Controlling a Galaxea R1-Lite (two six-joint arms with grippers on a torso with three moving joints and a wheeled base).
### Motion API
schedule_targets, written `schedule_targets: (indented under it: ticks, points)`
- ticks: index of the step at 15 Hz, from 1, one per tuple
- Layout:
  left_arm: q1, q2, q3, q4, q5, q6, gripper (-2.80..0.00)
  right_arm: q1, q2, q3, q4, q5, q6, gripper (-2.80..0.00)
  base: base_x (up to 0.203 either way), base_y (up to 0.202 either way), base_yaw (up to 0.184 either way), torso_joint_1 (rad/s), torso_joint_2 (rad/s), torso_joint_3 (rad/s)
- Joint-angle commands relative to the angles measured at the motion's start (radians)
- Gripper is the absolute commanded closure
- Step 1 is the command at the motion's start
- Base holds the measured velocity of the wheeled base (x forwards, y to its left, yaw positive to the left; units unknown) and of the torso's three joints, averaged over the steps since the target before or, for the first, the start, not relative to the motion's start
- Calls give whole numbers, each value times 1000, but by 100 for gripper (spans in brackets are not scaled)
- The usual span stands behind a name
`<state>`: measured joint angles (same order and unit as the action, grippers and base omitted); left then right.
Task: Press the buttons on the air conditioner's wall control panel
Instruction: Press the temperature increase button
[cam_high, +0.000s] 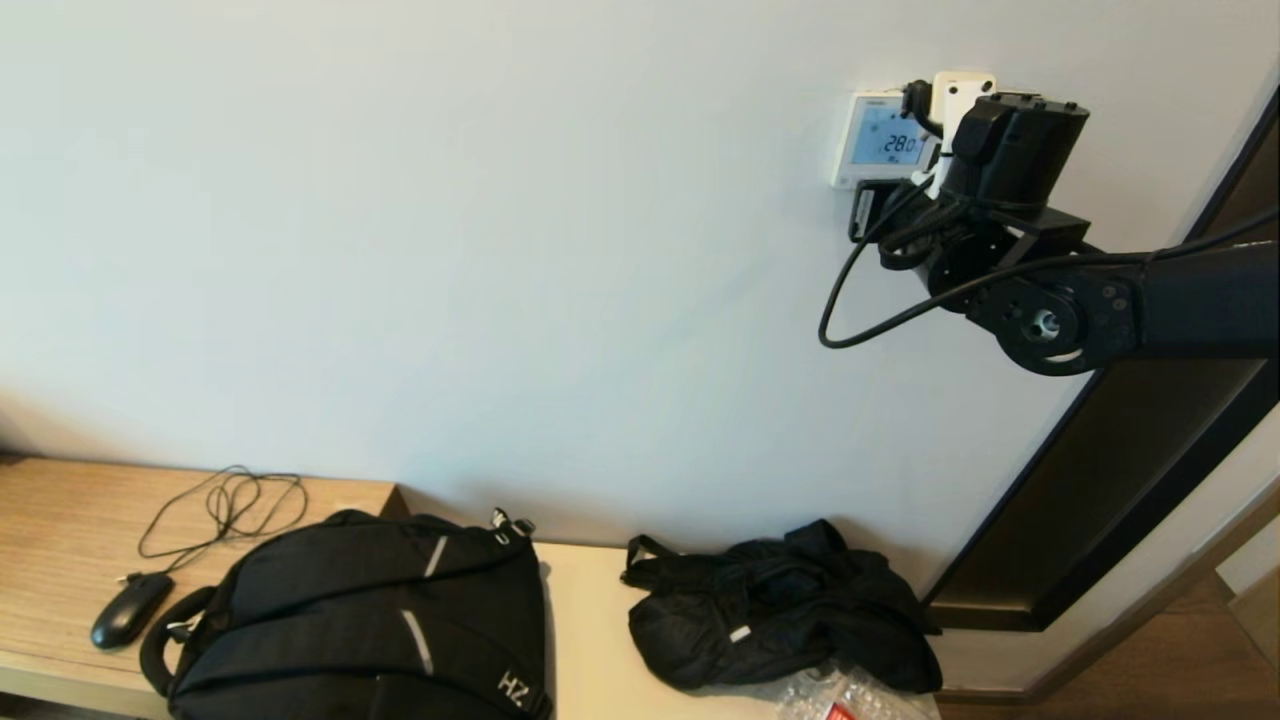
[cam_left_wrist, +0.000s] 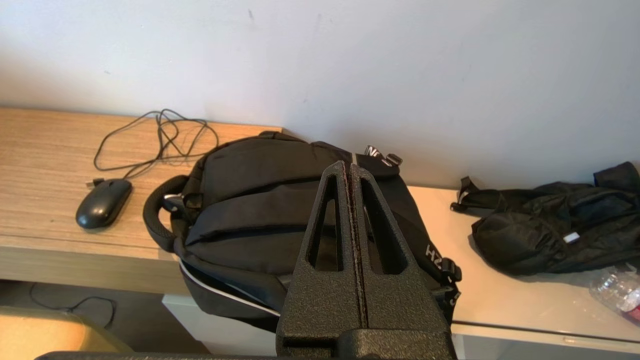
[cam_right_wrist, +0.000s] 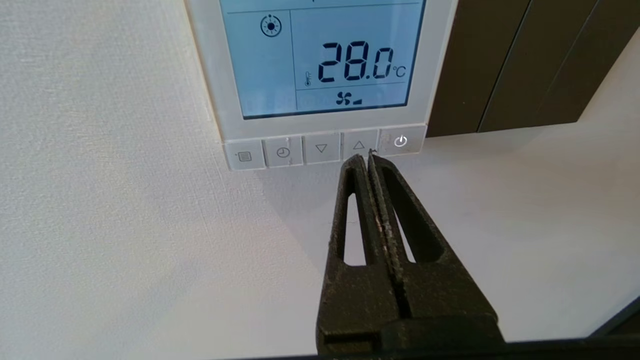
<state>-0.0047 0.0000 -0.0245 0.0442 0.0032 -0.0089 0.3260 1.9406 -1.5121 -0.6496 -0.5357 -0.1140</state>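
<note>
The white wall control panel (cam_high: 875, 135) hangs high on the wall, its pale blue screen (cam_right_wrist: 320, 55) lit and reading 28.0 °C. A row of small white buttons (cam_right_wrist: 322, 148) runs along its lower edge. My right gripper (cam_right_wrist: 366, 156) is shut and empty, its tips at the lower edge of the up-arrow button (cam_right_wrist: 358, 144), beside the power button (cam_right_wrist: 400, 141). In the head view the right wrist (cam_high: 1010, 150) covers the panel's right side. My left gripper (cam_left_wrist: 348, 167) is shut and empty, parked in front of the black backpack (cam_left_wrist: 260, 200).
A dark brown panel (cam_right_wrist: 505, 60) sits right beside the thermostat. A dark door frame (cam_high: 1120, 470) runs down the right. Below, a wooden desk (cam_high: 60, 520) holds a mouse (cam_high: 130, 608) with its cable and part of the backpack (cam_high: 380, 620); a black jacket (cam_high: 780, 610) lies on the white surface beside it.
</note>
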Motion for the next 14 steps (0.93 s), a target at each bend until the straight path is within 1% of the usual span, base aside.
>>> schedule_targets:
  ticks: [1, 8, 14]
  points:
    - [0, -2, 0, 0, 1, -1, 0, -1, 11, -9, -4, -1, -1, 0, 0, 0, 0, 0, 0, 0]
    - [0, -2, 0, 0, 0, 0, 0, -11, 20, -17, -4, -1, -1, 0, 0, 0, 0, 0, 0, 0]
    - [0, -2, 0, 0, 1, -1, 0, -12, 60, -66, 1, -1, -3, 0, 0, 0, 0, 0, 0, 0]
